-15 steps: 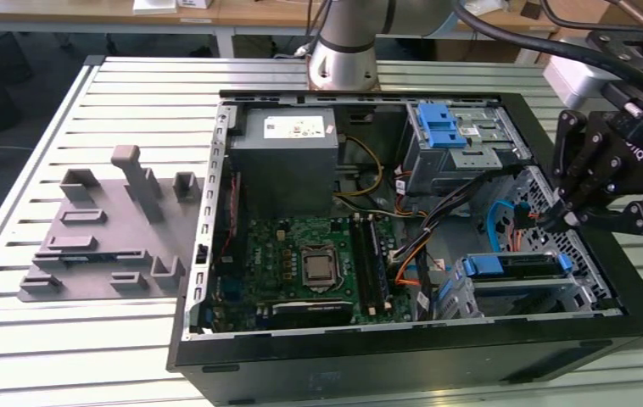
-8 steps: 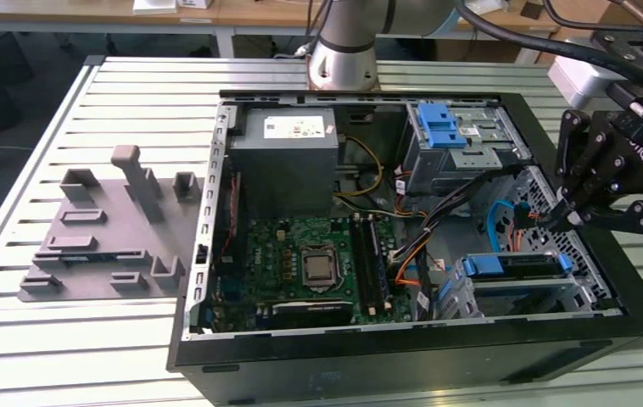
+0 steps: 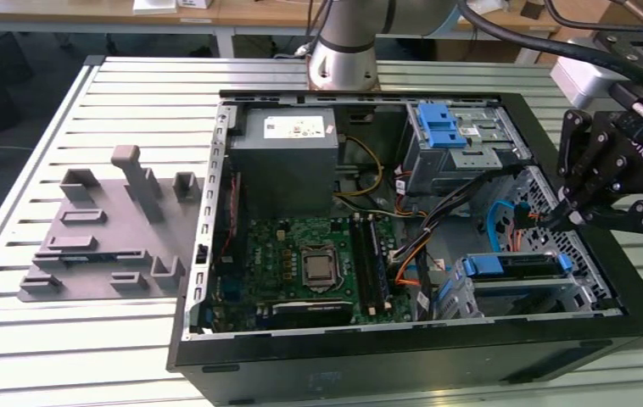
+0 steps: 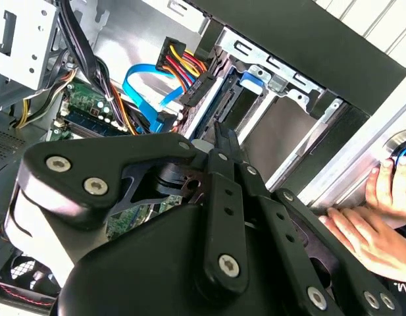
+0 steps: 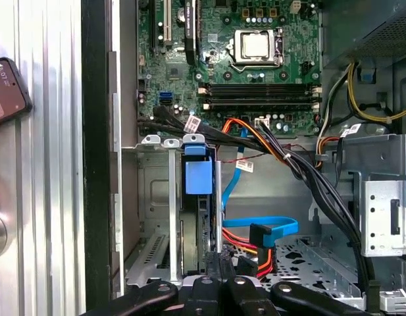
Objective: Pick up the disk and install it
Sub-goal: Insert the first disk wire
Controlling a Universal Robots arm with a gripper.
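The gripper [image 3: 576,222] is seen hovering over the open PC case [image 3: 412,356], at the exterior view's right, fingers pinched narrow with nothing held. The disk [image 3: 511,266] is already sat in the lower drive cage, its blue rail [image 5: 198,176] seen edge-on in the first wrist view. The space right beside it is crowded by a blue data cable [image 5: 262,227] and red-orange wires [image 5: 245,249] (pretty messy). A person's hand [image 4: 360,230] is rested by the case edge.
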